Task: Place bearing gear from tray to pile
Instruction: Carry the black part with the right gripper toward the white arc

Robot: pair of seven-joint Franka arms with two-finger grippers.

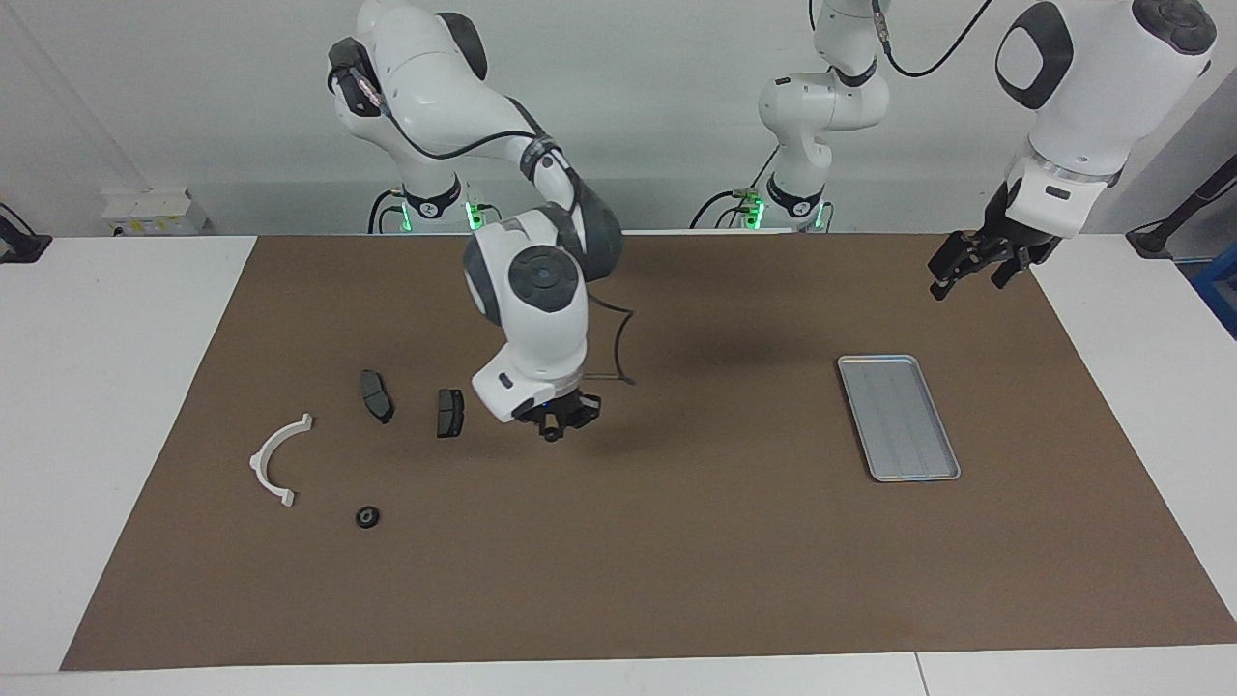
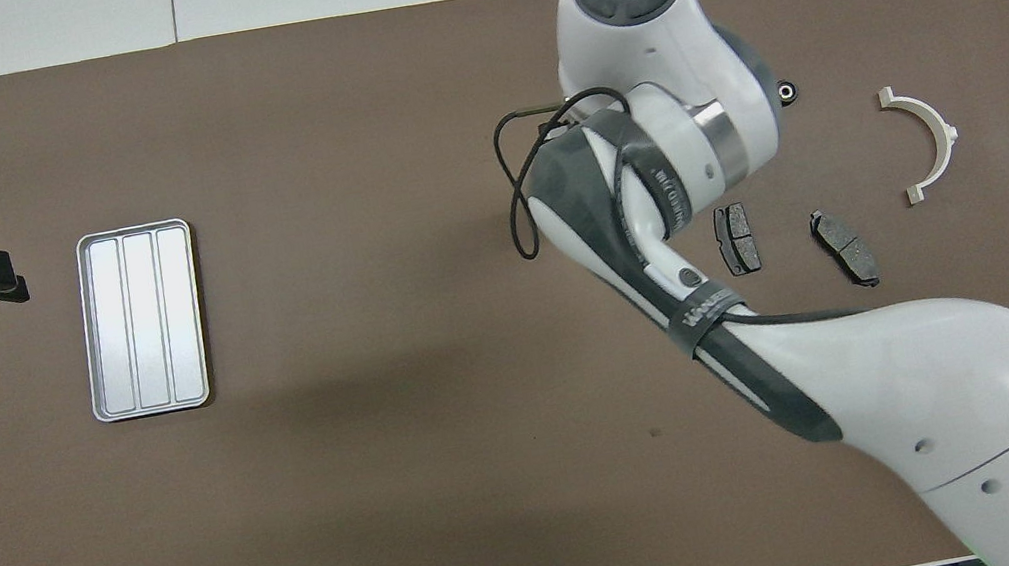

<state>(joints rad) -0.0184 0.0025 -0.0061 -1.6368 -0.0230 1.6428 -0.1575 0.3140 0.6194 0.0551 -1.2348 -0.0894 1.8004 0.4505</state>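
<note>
**A:** Start with the facing view. Where is your right claw?

**B:** Your right claw (image 1: 553,432) hangs low over the brown mat (image 1: 676,561), fingertips a little apart. I cannot tell whether anything is pinched between them. The nearer dark pad (image 1: 449,413) lies just beside the claw, toward the right arm's end of the surface. The second pad (image 1: 376,396) is a little further that way.

**A:** And the small black ring?

**B:** The ring (image 1: 367,517) lies flat on the mat among the pile, well apart from that claw and farther from the robots than both pads. The white curved bracket (image 1: 256,464) is near it. Neither claw touches any of them.

**A:** Your left claw?

**B:** Your left claw (image 1: 974,268) waits in the air over the mat's edge, fingers spread and holding nothing. The metal tray (image 1: 899,416) lies near it, farther from the robots.

**A:** Now the overhead view.

**B:** The right arm's wrist hides your right claw. The ring peeks out just beside that wrist, and the pads and bracket lie in the open toward the right arm's end. Your left claw sits apart from the tray's long rim.
</note>
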